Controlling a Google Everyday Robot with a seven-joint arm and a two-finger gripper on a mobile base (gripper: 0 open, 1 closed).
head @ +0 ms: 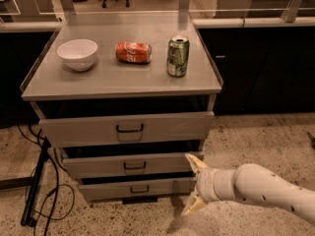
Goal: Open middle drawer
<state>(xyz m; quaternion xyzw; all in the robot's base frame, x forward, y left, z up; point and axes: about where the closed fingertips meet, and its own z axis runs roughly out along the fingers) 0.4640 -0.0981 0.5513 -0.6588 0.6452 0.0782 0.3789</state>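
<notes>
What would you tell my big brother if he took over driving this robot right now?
Gripper: open, holding nothing, low by the right end of the middle drawer, well right of its black loop handle.
Done: nothing on the drawer yet; the handle is not grasped and the drawer does not look pulled out.
Left: probably shift left to the handle, grip it, pull straight out.
On top: white bowl, red can lying down, green can upright, so pull gently.
</notes>
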